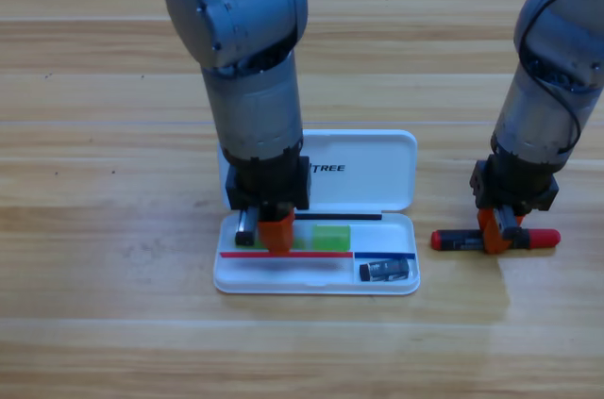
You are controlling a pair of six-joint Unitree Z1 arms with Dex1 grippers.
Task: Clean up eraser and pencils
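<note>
The eraser (388, 271) lies in the white case's (377, 173) small lower-right compartment. The green pencil (330, 236) lies in its long tray, where the left gripper (275, 232) points down, jaw gap hidden. Right of the case, the right gripper (498, 234) pinches the red-and-black pencil (458, 241) on the table (94, 229).

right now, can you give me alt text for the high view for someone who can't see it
Two grey robot arms work at a wooden table: the left gripper reaches down into an open white case at the green pencil, while the right gripper is down on the red-and-black pencil lying on the table right of the case. The eraser sits in the case's small lower right compartment.
</note>
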